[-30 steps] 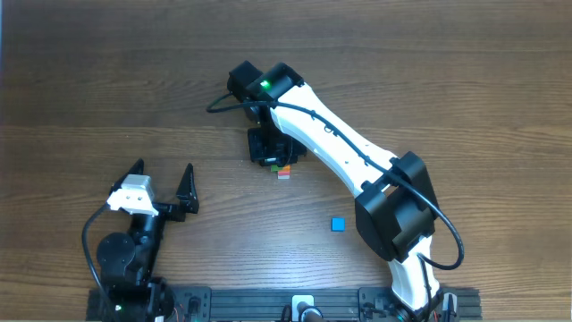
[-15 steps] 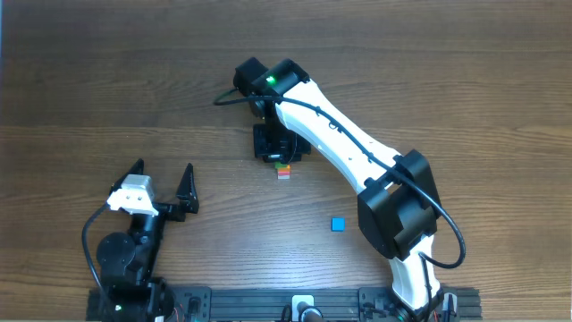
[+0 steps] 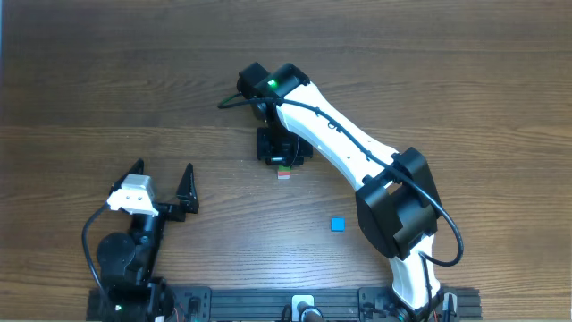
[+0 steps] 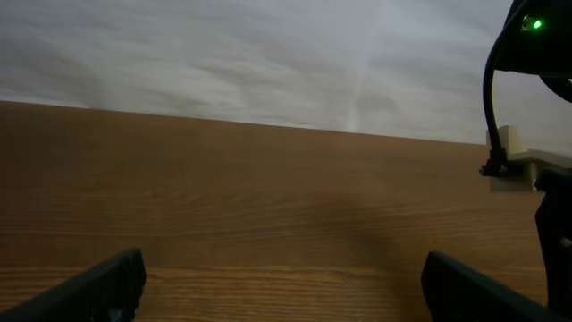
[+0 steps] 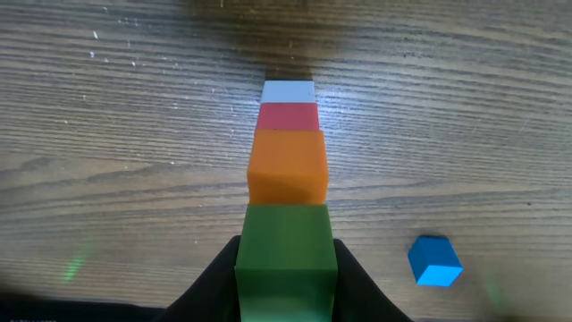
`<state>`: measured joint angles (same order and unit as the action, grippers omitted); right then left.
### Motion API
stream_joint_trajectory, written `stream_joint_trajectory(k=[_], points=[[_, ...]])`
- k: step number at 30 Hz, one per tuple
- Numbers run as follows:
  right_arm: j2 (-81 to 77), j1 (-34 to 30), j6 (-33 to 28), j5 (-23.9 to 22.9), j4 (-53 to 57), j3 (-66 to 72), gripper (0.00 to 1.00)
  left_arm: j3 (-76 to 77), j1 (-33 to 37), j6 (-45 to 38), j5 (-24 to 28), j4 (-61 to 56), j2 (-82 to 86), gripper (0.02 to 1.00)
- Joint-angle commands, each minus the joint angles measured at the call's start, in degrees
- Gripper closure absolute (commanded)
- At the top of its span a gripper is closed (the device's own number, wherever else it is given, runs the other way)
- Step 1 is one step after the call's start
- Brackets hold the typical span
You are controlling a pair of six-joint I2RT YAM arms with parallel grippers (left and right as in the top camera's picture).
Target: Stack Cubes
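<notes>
We see the right claw (image 5: 286, 284) clamped on a matte green cube (image 5: 286, 237), held directly above a column of smooth, square-edged blocks: an orange cube (image 5: 287, 165) on a red cube (image 5: 289, 116) on a white cube (image 5: 288, 91), standing on the grained wooden surface (image 5: 107, 134). Whether green has seated we cannot tell. We judge the release needs flush edges and a straight, gentle lift. A small blue cube (image 5: 434, 260) lies apart, not yet stacked. The left claw (image 3: 163, 174) rests spread wide near its base.
</notes>
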<state>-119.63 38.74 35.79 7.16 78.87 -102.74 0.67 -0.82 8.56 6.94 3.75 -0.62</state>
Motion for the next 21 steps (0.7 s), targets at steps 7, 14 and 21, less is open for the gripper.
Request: stream_joint_trajectory(k=[7,14,21], points=[[0.3,-0.5,0.4,-2.6,-1.8,0.3,0.989,-0.3,0.3,-0.9,0.5,0.0,0.5,0.018],[0.3,-0.6,0.4,-3.1,-1.8,0.3,0.985,-0.3,0.3,-0.9,0.5,0.0,0.5,0.020],[0.3,-0.6,0.4,-3.2,-2.0,0.3,0.952,-0.3,0.3,-0.9,0.5,0.0,0.5,0.018]])
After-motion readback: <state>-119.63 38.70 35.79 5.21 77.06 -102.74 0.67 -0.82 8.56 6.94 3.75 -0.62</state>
